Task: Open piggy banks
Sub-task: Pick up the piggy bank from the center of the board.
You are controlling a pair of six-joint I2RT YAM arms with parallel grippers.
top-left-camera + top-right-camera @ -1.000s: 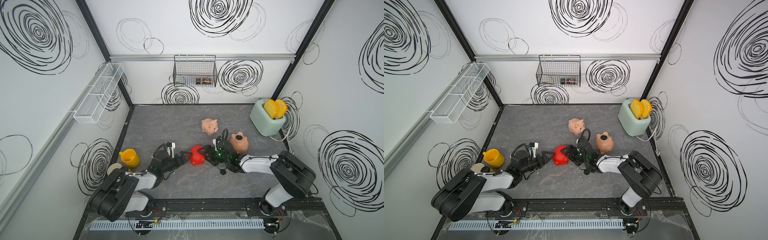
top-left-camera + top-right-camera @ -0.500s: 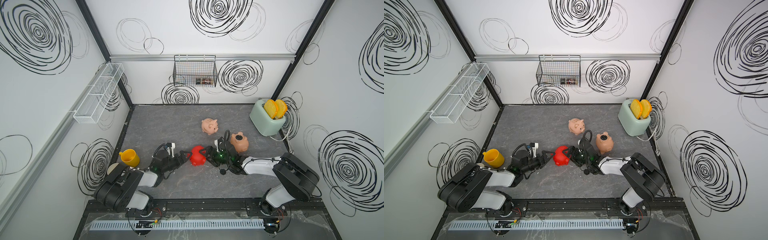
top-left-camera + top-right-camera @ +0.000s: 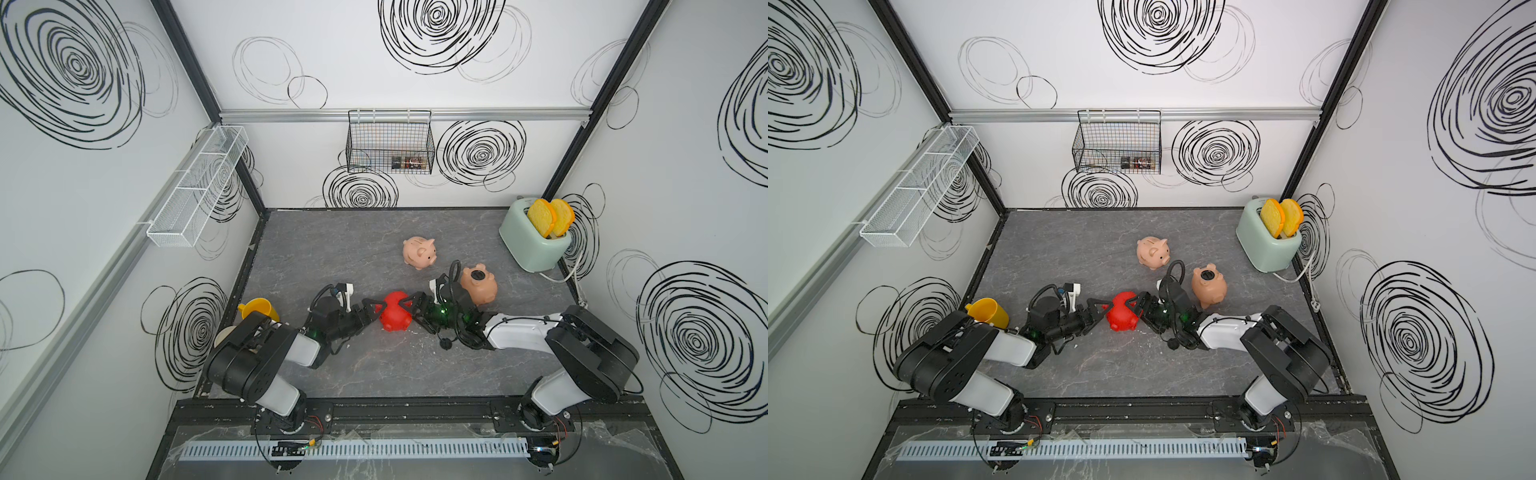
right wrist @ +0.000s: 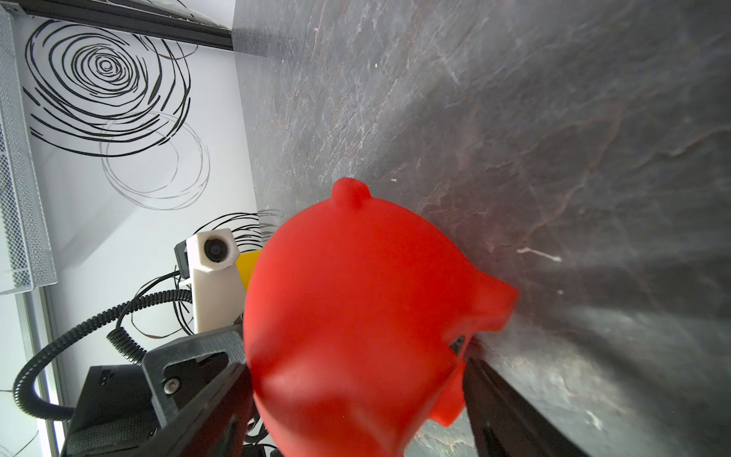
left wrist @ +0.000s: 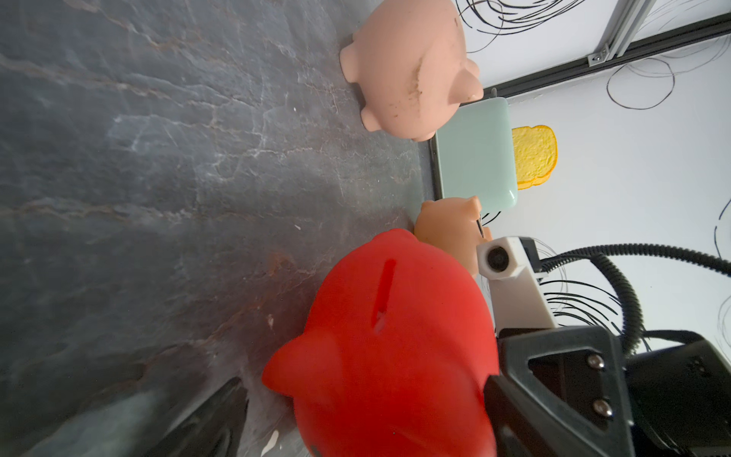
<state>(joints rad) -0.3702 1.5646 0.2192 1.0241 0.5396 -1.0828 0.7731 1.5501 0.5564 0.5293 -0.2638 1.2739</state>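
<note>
Three piggy banks (image 3: 419, 258) (red pig (image 3: 396, 311) between two claws (image 3: 379, 313) (image 3: 412, 311)).

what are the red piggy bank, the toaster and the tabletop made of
Red piggy bank: looks like moulded plastic, smooth with a soft sheen and one even colour.
Toaster: probably plastic too, pale mint green with a light sheen along its edges; painted metal is possible.
Tabletop: dark grey stone look with pale veins, matte; slate or printed laminate, cannot tell.
</note>
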